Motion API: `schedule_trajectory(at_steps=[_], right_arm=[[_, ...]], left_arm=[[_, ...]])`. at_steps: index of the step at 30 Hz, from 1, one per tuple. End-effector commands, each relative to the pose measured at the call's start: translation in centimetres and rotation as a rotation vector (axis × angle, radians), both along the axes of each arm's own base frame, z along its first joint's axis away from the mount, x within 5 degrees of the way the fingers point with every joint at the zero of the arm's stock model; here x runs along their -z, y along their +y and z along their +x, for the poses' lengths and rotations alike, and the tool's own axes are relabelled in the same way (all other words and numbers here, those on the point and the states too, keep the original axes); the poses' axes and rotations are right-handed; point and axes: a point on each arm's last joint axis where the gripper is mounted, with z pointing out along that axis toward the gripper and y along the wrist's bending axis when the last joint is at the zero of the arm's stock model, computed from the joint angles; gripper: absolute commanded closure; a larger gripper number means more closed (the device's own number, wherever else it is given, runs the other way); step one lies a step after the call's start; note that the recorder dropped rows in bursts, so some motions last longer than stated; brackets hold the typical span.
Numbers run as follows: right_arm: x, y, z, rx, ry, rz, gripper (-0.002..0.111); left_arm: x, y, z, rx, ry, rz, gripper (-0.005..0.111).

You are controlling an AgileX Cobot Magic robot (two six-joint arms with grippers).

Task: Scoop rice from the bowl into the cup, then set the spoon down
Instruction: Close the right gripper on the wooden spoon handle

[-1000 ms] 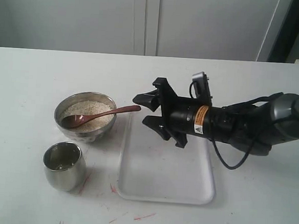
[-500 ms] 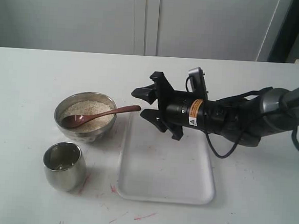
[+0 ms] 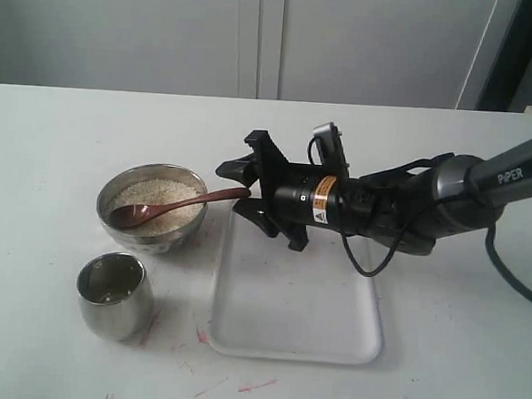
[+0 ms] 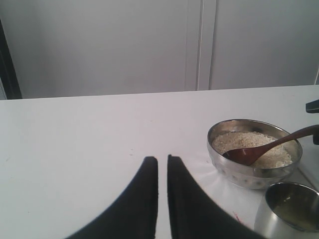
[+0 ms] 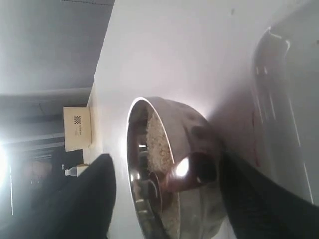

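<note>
On the white table the spoon lies in the bowl of rice, handle pointing right. We judge the pick-up is in hand: our right gripper straddles the handle tip, jaws apart (nothing held). Next, close on it; the cup waits nearer.

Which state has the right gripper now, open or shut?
Open: the right gripper has its jaws wide apart, one on each side of the spoon's handle end.

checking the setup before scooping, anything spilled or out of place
The rice sits in the bowl, none visibly spilled, and the spoon rests there, handle over the rim. Only oddity: red streaks on the table between the cup and the tray.
</note>
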Motion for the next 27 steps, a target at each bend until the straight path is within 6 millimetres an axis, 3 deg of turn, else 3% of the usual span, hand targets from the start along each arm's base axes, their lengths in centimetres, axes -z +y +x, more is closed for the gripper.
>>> schedule_trajectory(at_steps=[1, 14, 27], right_arm=[[0.0, 0.2, 0.2, 0.008, 0.002, -0.015, 0.051], [2.2, 0.3, 0.4, 0.03, 0.043, 0.03, 0.051], [1.0, 0.8, 1.1, 0.01, -0.034, 0.056, 0.052]], left_arm=[[-0.2, 0.0, -0.1, 0.001, -0.012, -0.005, 0.092], [-0.2, 0.0, -0.1, 0.001, -0.012, -0.005, 0.092], [-0.2, 0.0, -0.1, 0.001, -0.012, -0.005, 0.092]])
